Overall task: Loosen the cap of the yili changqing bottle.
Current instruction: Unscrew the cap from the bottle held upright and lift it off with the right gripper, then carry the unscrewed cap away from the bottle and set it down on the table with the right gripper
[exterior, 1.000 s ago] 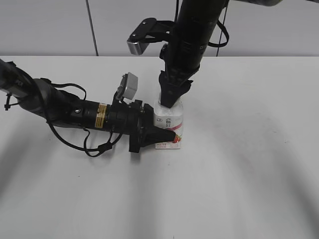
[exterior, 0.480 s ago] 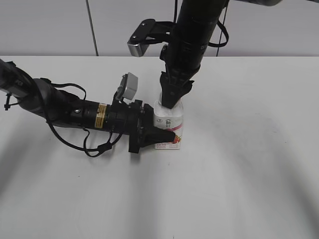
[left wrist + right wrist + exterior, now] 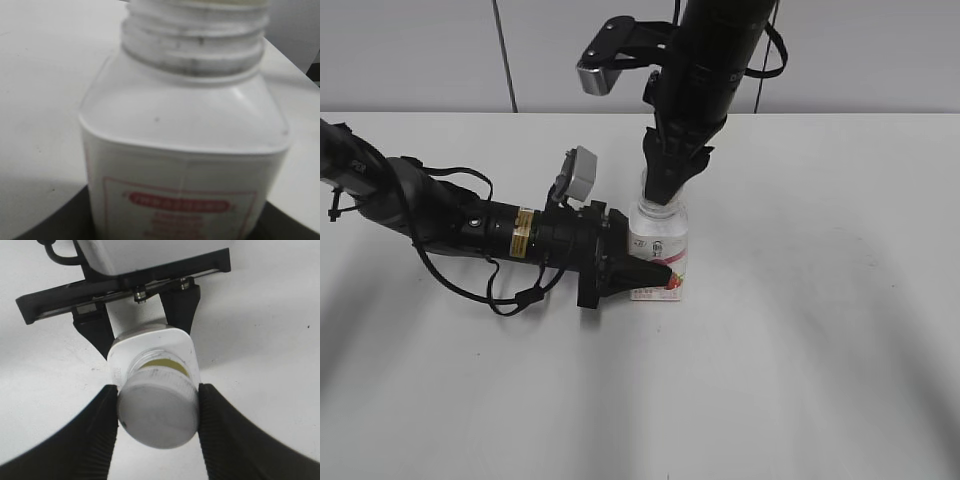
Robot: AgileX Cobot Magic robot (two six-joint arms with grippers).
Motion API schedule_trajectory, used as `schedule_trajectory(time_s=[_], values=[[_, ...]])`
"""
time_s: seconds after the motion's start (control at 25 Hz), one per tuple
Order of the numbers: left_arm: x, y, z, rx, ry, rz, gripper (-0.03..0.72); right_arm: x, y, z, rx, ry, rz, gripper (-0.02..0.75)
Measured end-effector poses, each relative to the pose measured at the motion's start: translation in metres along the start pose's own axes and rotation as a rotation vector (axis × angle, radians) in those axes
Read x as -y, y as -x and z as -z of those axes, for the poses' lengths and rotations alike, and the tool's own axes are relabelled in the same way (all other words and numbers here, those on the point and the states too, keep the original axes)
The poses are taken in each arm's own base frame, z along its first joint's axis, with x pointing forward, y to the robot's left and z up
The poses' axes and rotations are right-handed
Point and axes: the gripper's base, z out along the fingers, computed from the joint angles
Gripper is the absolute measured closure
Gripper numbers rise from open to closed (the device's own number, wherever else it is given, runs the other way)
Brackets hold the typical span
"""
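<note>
The yili changqing bottle (image 3: 660, 248) stands upright on the white table, its label showing a pink-red band. My left gripper (image 3: 640, 264) reaches in from the left and is shut on the bottle's body; its dark fingers (image 3: 42, 220) flank the bottle (image 3: 185, 125) in the left wrist view. The threaded neck (image 3: 192, 45) is bare. My right gripper (image 3: 157, 425) is shut on the white cap (image 3: 157, 412) and holds it just above the open mouth of the bottle (image 3: 150, 347). In the exterior view the right gripper (image 3: 662, 192) hangs straight above the neck and hides the cap.
The white table (image 3: 820, 330) spreads out around the bottle. A grey wall with a dark vertical seam (image 3: 503, 55) rises behind it. The left arm (image 3: 440, 215) lies low along the table with a looped cable (image 3: 510, 300).
My right gripper has risen a little with the cap in it, and the bottle's bare neck now shows below it. The left arm and the bottle have stayed in place.
</note>
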Motion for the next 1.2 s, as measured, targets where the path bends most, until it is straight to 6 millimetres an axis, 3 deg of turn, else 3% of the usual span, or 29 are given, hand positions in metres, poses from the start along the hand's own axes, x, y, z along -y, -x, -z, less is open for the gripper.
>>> schedule_trajectory(time_s=[0.2,0.56,0.76,1.04,1.2], values=[[0.001,-0.001,0.0,-0.009,-0.01,-0.006,0.311,0.0,-0.001,0.001,-0.006,-0.008,-0.051,0.351],[0.002,0.0,0.001,-0.019,-0.023,-0.037,0.311,-0.004,0.001,0.025,0.024,-0.048,-0.188,0.351],[0.002,0.0,0.001,-0.021,-0.024,-0.04,0.311,0.004,-0.009,0.034,0.007,-0.099,-0.321,0.351],[0.002,0.0,0.001,-0.022,-0.026,-0.041,0.311,0.043,-0.058,0.05,0.055,-0.101,-0.639,0.351],[0.002,0.0,0.001,-0.022,-0.026,-0.041,0.311,0.059,-0.093,0.045,0.045,-0.116,-0.809,0.351]])
